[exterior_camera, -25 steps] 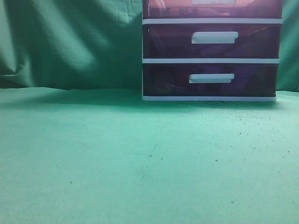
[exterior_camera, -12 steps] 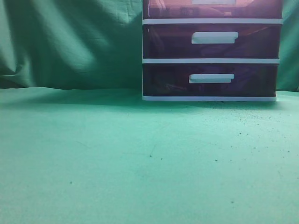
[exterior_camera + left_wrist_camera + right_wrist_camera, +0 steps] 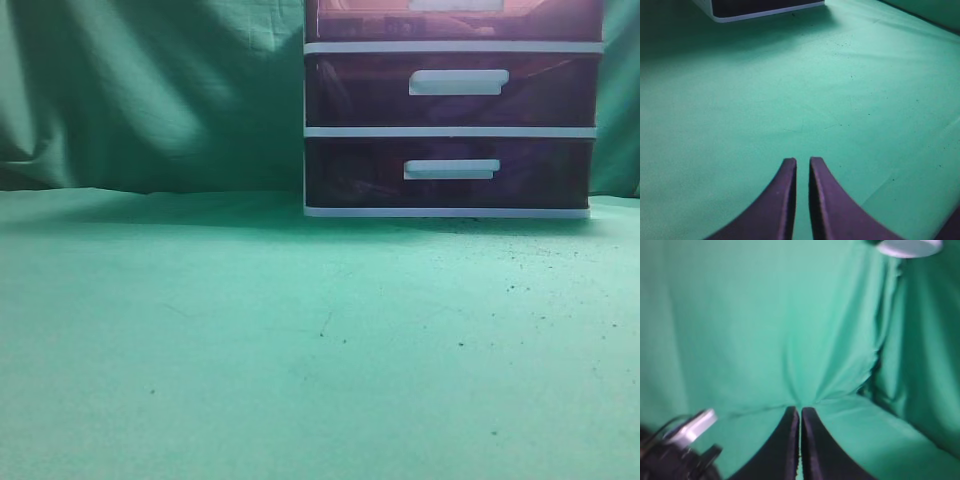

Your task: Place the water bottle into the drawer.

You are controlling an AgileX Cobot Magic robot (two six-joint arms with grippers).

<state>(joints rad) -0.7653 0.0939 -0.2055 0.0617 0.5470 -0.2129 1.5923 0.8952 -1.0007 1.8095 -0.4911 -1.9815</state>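
Note:
The drawer (image 3: 350, 20) is the uppermost of three dark purple-brown drawers in a white-framed chest (image 3: 450, 47); its front is cut off by the top edge of the exterior view. The water bottle is not in view in any frame. My left gripper (image 3: 802, 161) hangs over bare green cloth, its jaws nearly together with nothing between them. The chest's bottom corner (image 3: 760, 6) lies far ahead of it. My right gripper (image 3: 800, 410) is shut and empty, facing the green backdrop. Neither gripper shows in the exterior view.
The middle drawer (image 3: 350, 90) and lowest drawer (image 3: 350, 172) look closed, with white bar handles. Green cloth (image 3: 300, 330) covers the table and backdrop. In the right wrist view, dark cables with a white part (image 3: 695, 427) sit lower left and a white object (image 3: 910, 246) at the top.
The chest has shifted very slightly in the exterior view. Nothing else differs.

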